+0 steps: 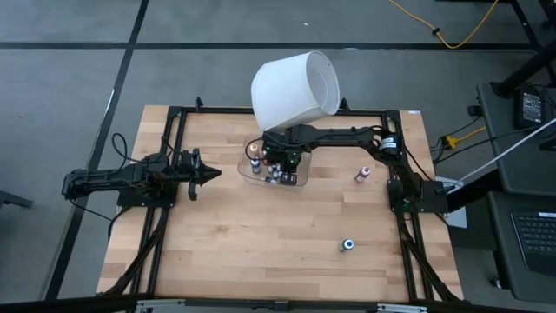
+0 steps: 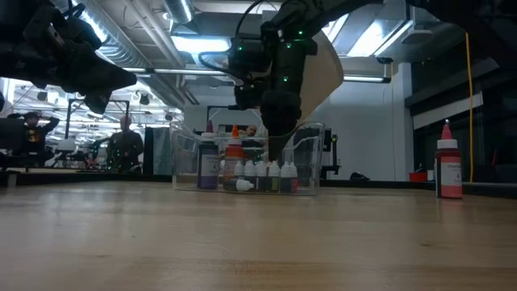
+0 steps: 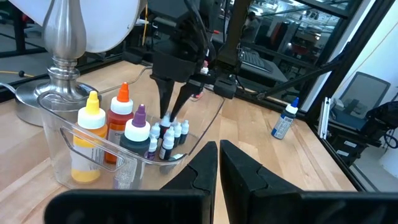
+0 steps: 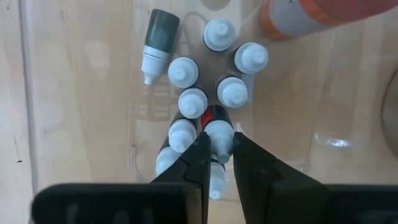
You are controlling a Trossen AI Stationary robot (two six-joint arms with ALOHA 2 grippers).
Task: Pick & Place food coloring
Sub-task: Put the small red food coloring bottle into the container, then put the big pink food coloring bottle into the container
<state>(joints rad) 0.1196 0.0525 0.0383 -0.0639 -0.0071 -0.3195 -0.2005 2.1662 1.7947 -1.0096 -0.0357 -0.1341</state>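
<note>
Several tiny food coloring bottles [image 4: 193, 99] with whitish caps stand clustered in a clear plastic tray [image 1: 300, 180], and one lies on its side [image 4: 157, 40]. Bigger bottles with yellow, orange and purple caps [image 3: 121, 118] stand at one end of the tray. My right gripper [image 4: 217, 146] points down into the tray [image 2: 275, 153] and is shut on one tiny bottle. My left gripper [image 1: 213, 172] hovers shut to the left of the tray. A red-capped bottle [image 1: 363, 174] stands on the table right of the tray. A blue-capped one [image 1: 347, 245] stands nearer the front edge. My right gripper pinches a tiny bottle with a red label by its whitish cap [image 4: 219, 132] between its two fingertips [image 4: 200, 152], coming from above and pointing down. The bottle stands upright among the other tiny bottles in the tray. Whether its base is off the tray floor, I cannot tell.
A lamp with a big white shade [image 1: 295, 87] and a metal base [image 3: 59, 37] stands just behind the tray. A black frame [image 1: 174, 117] runs around the table's edges. Bare wood [image 1: 261, 243] lies between the tray and the near edge.
</note>
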